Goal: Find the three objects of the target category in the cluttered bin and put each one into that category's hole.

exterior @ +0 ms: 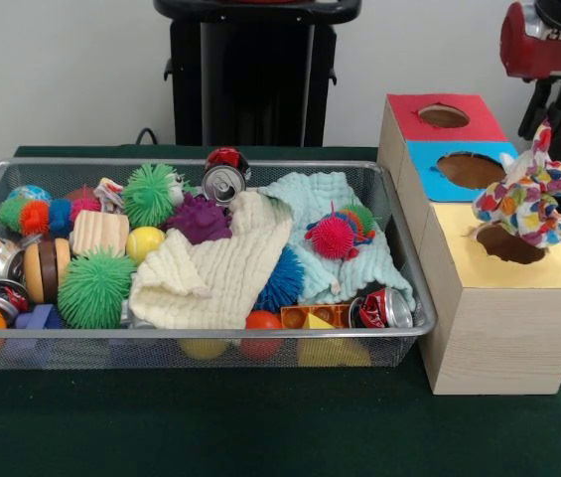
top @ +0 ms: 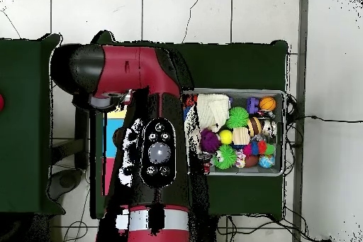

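Observation:
One spotted white wad hangs upright right over the round hole in the yellow top of the pale wooden box, its lower end at the hole's rim. My arm comes down at the top right. The dark end of my gripper is closed on the top of the wad. The wire mesh bin stands left of the boxes, full of clutter. No other spotted wad shows clearly in it. In the overhead view my arm hides the boxes and the gripper.
The blue-topped and red-topped boxes stand behind the yellow one. The bin holds spiky balls, a cream cloth, a pale blue cloth, crushed cans and smooth balls. The bin also shows in the overhead view.

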`<state>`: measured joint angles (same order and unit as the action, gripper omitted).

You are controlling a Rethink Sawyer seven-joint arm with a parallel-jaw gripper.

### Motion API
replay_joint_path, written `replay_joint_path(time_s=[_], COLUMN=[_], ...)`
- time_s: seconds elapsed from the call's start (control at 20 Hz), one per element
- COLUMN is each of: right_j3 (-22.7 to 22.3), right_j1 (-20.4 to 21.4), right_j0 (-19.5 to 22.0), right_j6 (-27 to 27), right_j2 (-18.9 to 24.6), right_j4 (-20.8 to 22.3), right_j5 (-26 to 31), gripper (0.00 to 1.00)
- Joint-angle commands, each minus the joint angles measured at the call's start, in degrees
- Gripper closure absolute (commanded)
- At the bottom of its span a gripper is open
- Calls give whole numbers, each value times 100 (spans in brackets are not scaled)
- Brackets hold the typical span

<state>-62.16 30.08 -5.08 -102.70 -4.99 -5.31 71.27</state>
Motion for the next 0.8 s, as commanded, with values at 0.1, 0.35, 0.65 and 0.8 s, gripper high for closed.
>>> replay_joint_path(time_s=[0.1, 0.35, 0.65, 0.8], right_j3=[-459, -399, -398, -463], right_j1=[-284, -344, -437, -470], right_j0=[113, 106, 85, 66], right_j6=[-1339, -1386, -1450, -1478], right_j2=[20, 12, 16, 2], right_j4=[-21, -26, -33, -36], right_j5=[-303, -329, -550, -668], gripper=[100, 100, 100, 100])
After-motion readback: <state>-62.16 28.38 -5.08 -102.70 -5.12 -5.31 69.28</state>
